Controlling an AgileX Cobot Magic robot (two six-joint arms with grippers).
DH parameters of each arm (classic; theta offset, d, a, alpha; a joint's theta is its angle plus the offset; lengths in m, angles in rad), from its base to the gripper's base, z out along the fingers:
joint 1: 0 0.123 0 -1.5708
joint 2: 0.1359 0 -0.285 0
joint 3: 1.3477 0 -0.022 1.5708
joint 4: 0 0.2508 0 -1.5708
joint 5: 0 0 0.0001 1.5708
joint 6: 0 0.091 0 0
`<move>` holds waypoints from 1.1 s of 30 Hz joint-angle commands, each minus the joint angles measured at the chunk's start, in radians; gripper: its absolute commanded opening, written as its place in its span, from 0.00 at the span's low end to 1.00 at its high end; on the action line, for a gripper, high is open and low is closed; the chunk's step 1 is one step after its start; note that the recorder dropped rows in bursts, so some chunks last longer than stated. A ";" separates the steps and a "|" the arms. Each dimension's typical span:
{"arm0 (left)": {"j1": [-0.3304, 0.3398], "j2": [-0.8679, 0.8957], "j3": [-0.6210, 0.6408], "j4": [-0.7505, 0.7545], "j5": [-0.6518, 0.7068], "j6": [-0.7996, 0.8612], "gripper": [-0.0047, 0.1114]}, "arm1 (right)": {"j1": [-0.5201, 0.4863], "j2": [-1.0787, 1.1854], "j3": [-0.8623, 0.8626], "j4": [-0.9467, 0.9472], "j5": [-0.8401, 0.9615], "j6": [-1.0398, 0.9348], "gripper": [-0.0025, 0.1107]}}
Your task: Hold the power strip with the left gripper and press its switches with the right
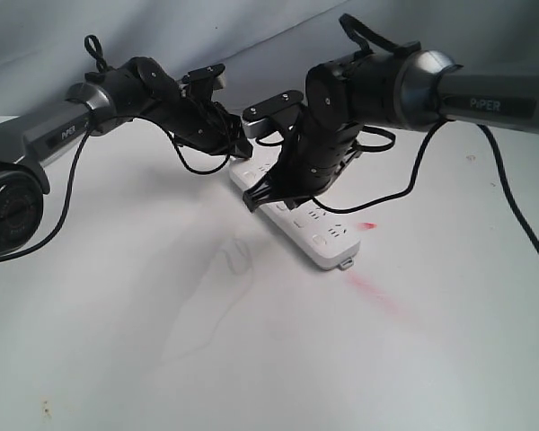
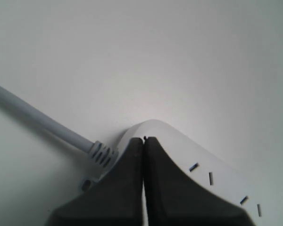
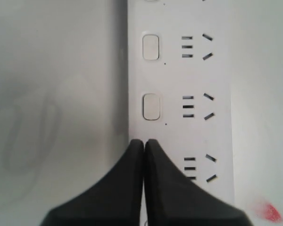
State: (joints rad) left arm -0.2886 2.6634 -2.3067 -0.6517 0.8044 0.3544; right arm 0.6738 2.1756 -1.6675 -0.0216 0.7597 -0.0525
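The white power strip [image 1: 331,241] lies slantwise on the white table, its tab end nearest the camera. My left gripper [image 1: 242,149] is shut, and its tips rest on the strip's rounded far end [image 2: 212,165] beside the pale grey cord [image 2: 37,117]. My right gripper [image 1: 257,199] is shut too, with nothing between its fingers. Its tips [image 3: 144,142] sit over the strip's switch-side edge [image 3: 179,136], in line with the row of switches. Two white switches [image 3: 151,107] [image 3: 151,47] show just beyond the tips. The fingers hide whatever switch lies beneath them.
A red smear [image 1: 377,292] marks the table past the strip's tab end, with a smaller red spot [image 1: 368,224] beside the strip. A faint looped mark [image 1: 238,256] lies on the table left of the strip. Black cables hang from both arms.
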 commanded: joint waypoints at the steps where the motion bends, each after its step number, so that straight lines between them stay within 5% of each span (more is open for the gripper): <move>1: -0.002 0.006 -0.001 0.007 0.003 -0.002 0.04 | 0.001 -0.005 0.007 -0.017 0.027 0.009 0.02; 33: -0.002 0.006 -0.001 0.007 0.003 -0.002 0.04 | -0.001 0.077 0.006 -0.044 -0.003 0.009 0.02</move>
State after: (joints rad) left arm -0.2886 2.6634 -2.3067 -0.6517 0.8044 0.3544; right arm 0.6738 2.2308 -1.6646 -0.0401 0.7784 -0.0500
